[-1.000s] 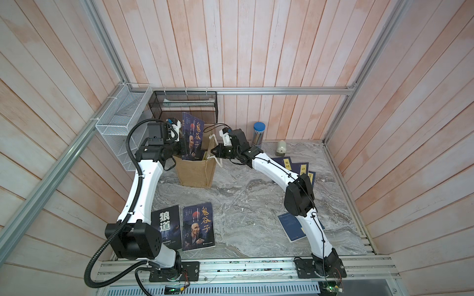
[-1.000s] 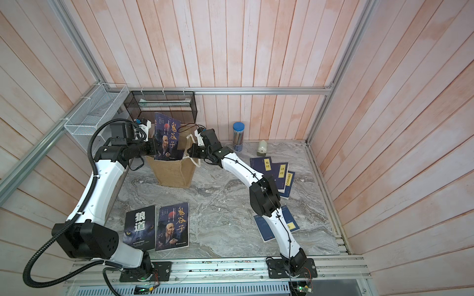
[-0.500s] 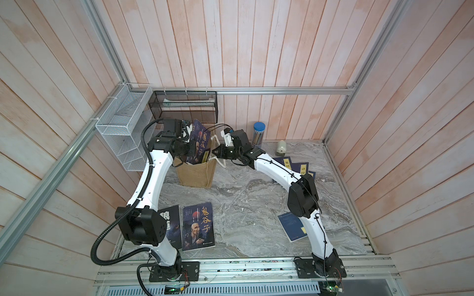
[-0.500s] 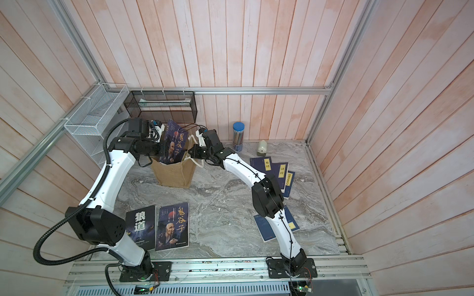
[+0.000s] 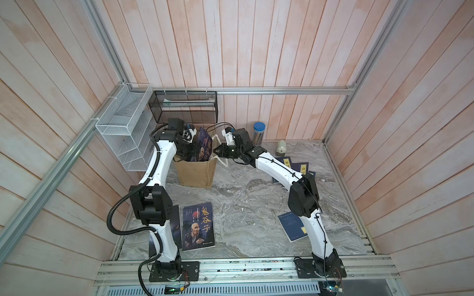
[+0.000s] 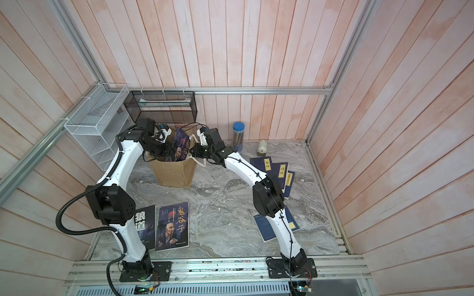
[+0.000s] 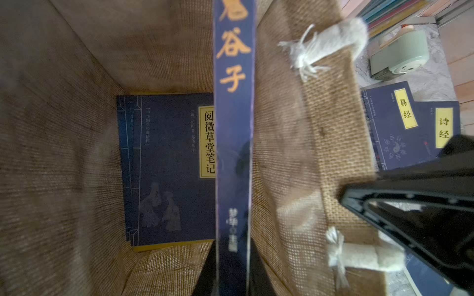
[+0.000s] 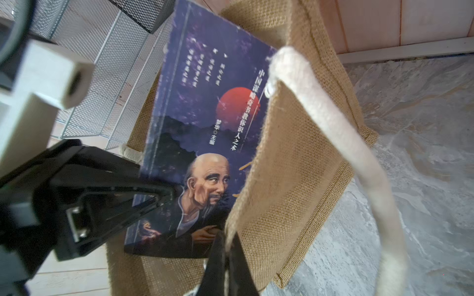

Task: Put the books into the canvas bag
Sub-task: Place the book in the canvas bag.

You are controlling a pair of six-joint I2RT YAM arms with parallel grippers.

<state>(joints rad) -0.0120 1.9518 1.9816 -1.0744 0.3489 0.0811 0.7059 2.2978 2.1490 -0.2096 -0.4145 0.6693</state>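
The tan canvas bag (image 5: 196, 172) (image 6: 174, 172) stands upright at the back left. My left gripper (image 7: 232, 256) is shut on a dark old-man portrait book (image 5: 204, 149) (image 8: 205, 133), which tilts partway down inside the bag's mouth. A navy book with a yellow label (image 7: 166, 166) lies flat on the bag's floor. My right gripper (image 8: 227, 246) (image 5: 217, 151) is shut on the bag's rim beside a white rope handle (image 8: 341, 143). On the table lie another portrait book (image 5: 198, 226), a black book (image 6: 145, 225) and several navy books (image 6: 274, 166) (image 5: 292, 226).
A white wire rack (image 5: 123, 128) and a black mesh basket (image 5: 184, 106) hang on the back left walls, close above the bag. A blue-capped pencil jar (image 5: 258, 133) and a small grey-green sharpener (image 5: 281, 148) stand at the back wall.
My left arm has swung right and lowered the portrait book, which now leans deeper into the bag. The right gripper has stayed on the bag's rim.
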